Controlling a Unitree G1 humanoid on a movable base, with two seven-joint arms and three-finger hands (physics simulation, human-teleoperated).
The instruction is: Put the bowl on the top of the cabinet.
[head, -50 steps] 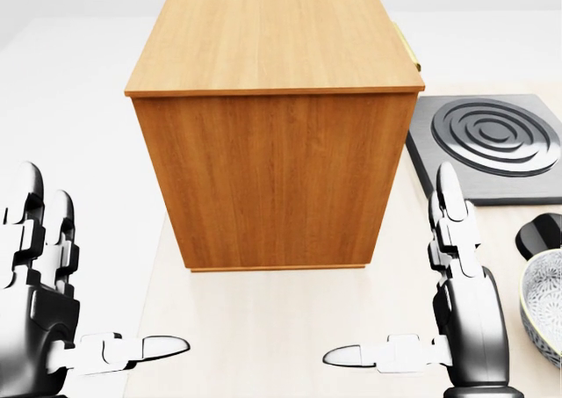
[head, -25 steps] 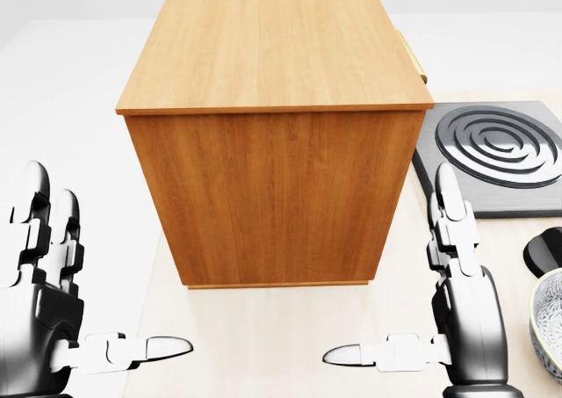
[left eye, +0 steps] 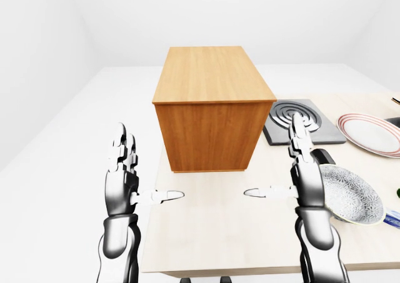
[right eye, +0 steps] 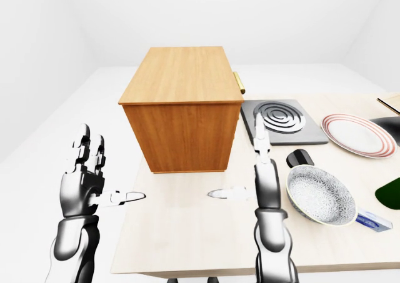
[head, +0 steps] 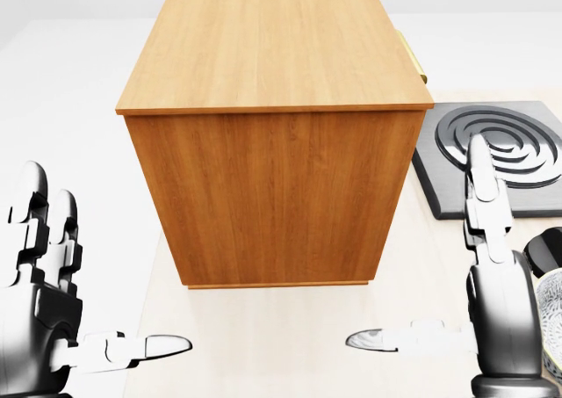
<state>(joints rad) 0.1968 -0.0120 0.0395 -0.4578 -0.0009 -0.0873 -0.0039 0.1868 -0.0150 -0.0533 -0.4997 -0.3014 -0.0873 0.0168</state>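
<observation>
**Both hands raised and empty, bowl resting on the table at the right**

White walls and a white floor surround a pale wooden table (right eye: pixel 187 233). On the table stands a brown wooden cabinet (left eye: pixel 212 108), and its flat top has nothing on it. In the right-eye view a small brass handle (right eye: pixel 239 82) shows on the right side of the cabinet.

To the right of the cabinet, just beside it, lies a dark grey stove plate (right eye: pixel 279 119) with ring-shaped grooves. Further right is a plate (right eye: pixel 359 134) with a red striped rim. A small black object (right eye: pixel 301 157) lies between the stove plate and the bowl; its kind is not clear.

The bowl (right eye: pixel 321 195) is patterned in grey and white. It sits upright on the table near the right edge, well apart from the cabinet, and no hand touches it. A small blue and white item (right eye: pixel 370 221) lies just beside it, and a dark green shape (right eye: pixel 392 193) comes in from the right border.

The left hand (left eye: pixel 122 182) is held up beyond the left edge of the table, two fingers pointing up and the thumb pointing sideways toward the right, spread and empty. The right hand (right eye: pixel 261 182) stands over the table just left of the bowl in the same pose, fingers apart, thumb pointing left, holding nothing.
</observation>
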